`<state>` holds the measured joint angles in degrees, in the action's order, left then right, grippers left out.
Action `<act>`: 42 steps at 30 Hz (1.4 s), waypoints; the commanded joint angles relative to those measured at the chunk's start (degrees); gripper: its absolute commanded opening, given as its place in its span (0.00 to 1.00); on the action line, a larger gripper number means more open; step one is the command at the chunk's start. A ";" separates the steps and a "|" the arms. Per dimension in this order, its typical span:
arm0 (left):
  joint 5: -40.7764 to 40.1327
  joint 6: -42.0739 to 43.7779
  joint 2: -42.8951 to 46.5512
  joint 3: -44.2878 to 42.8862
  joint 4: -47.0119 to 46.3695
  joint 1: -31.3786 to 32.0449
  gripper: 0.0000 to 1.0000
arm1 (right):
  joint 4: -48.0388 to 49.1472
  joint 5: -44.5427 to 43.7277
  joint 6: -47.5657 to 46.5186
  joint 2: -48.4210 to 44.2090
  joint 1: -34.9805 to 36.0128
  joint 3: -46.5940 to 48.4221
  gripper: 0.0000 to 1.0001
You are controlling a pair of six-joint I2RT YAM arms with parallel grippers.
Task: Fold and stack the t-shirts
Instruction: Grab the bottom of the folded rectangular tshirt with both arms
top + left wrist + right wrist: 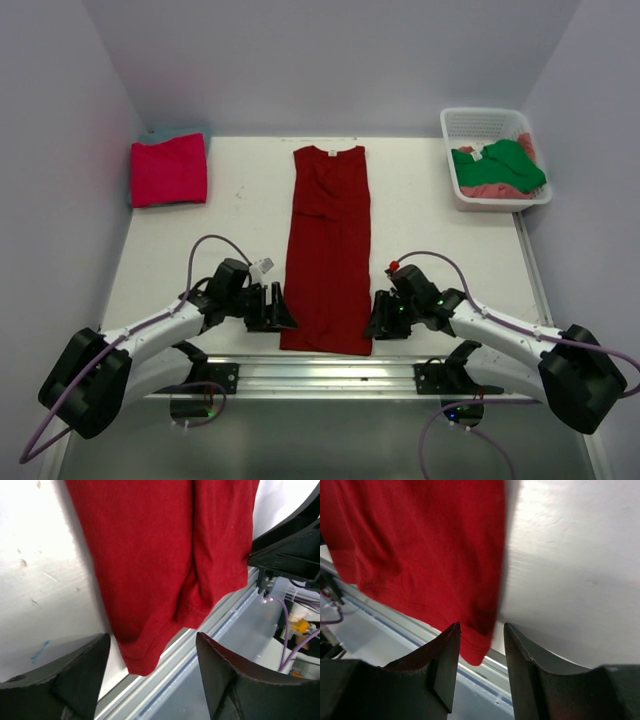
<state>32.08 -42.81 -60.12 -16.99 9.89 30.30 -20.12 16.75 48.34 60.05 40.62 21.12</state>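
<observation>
My left claw (pixel 152 636) stood spread wide, its two dark fingers on either side of the near left corner of the dark red t-shirt (pixel 328 250), and I could not see them touching the cloth. My right claw (pixel 481 626) was spread less widely, with a clear gap between the fingers. The near right corner of the same shirt lay in that gap and was not pinched.

The shirt lay flat in the middle of the table (pixel 430 210). It was folded lengthwise into a long narrow strip, with the sleeves turned in. The neck opening pointed to the far edge, and the stitched hem reached the near edge and hung a little over the metal rail (pixel 330 372). There were soft creases across the chest.

At the far left corner, a folded magenta-pink t-shirt (pixel 168 170) lay on a teal t-shirt (pixel 178 132). At the far right corner, the white basket (pixel 452 130) held a crumpled green t-shirt (pixel 512 165) over a salmon-pink t-shirt (pixel 490 190).
</observation>
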 commanded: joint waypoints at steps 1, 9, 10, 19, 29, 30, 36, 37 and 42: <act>-0.96 -0.61 -2.37 3.28 1.37 0.89 0.68 | 2.18 2.14 4.39 1.65 1.47 -2.49 0.44; 0.62 -3.15 -5.10 5.48 -3.82 1.51 0.46 | 0.00 1.97 7.47 0.16 5.08 -3.02 0.44; 0.71 -3.51 -5.10 5.83 -4.26 1.86 0.44 | -1.31 1.97 7.47 -0.72 5.26 -3.11 0.44; 1.59 -6.15 -2.73 8.29 -8.92 2.65 0.13 | -4.14 0.83 6.60 -1.43 5.70 -2.06 0.40; 1.06 -7.20 -2.20 9.08 -11.38 2.65 0.03 | 6.84 0.56 7.82 6.56 5.70 -2.58 0.29; 0.97 -7.12 -2.11 9.17 -11.38 2.65 0.02 | 8.76 0.74 7.91 7.00 5.70 -2.93 0.14; 0.10 -7.38 1.75 8.73 -10.07 2.66 0.00 | 8.44 0.30 8.18 6.22 6.22 -3.99 0.00; -0.52 -7.38 3.59 8.04 -7.80 2.74 0.00 | 7.73 0.04 8.00 4.65 6.22 -3.73 0.00; -3.42 -6.68 9.57 5.31 -4.79 2.74 0.00 | 0.63 -2.60 3.97 -0.46 6.31 -0.04 0.00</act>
<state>31.40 -50.00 -53.01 -8.91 3.20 32.77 -13.82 18.41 55.55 62.24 46.61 18.68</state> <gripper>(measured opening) 0.058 0.018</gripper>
